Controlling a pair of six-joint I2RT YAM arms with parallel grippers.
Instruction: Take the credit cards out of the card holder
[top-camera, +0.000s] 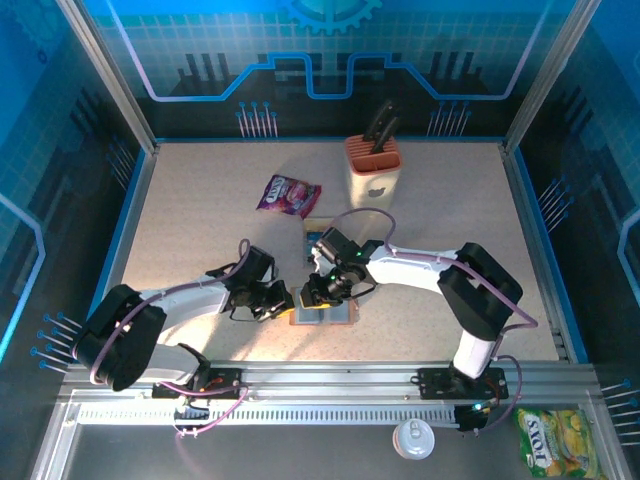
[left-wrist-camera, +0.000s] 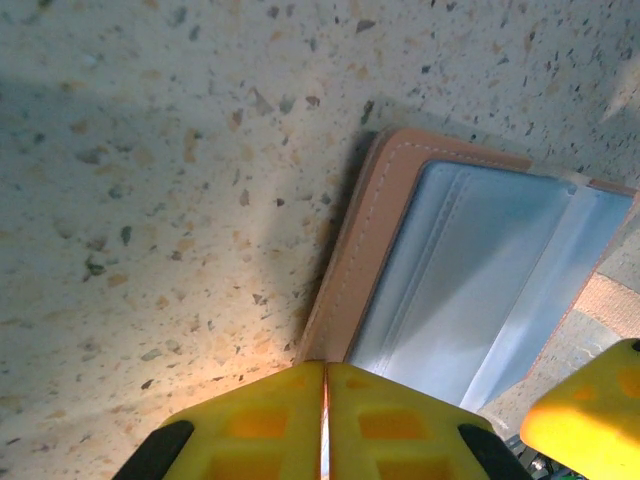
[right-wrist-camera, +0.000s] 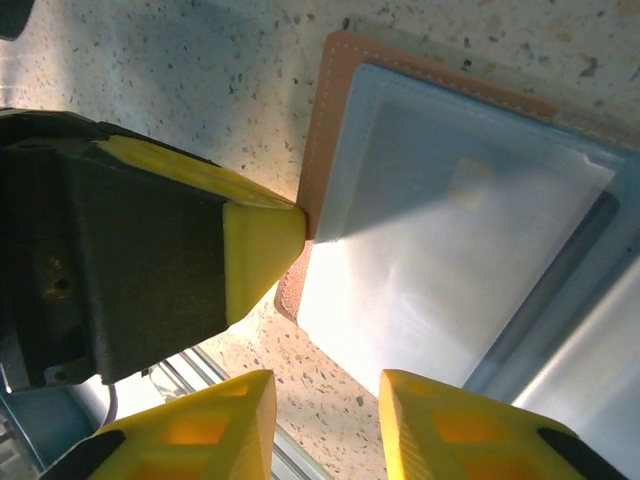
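The card holder (top-camera: 338, 316) lies open on the table, brown rim up and grey-blue inner faces (right-wrist-camera: 450, 230) showing. My left gripper (left-wrist-camera: 325, 366) is shut, its yellow tips resting against the brown left edge of the card holder (left-wrist-camera: 360, 250). Over the holder's back left part hangs my right gripper (right-wrist-camera: 325, 392), open with nothing between its fingers. The left fingertip (right-wrist-camera: 262, 240) touches the holder's rim in the right wrist view. A teal-blue credit card (top-camera: 317, 234) lies flat on the table behind the right wrist. I cannot tell whether any card sits in the pockets.
A purple snack packet (top-camera: 288, 194) lies at the back middle. The beige knife block (top-camera: 373, 170) with an orange top stands to its right. The metal rail (top-camera: 330, 380) runs along the near edge, in front of both grippers.
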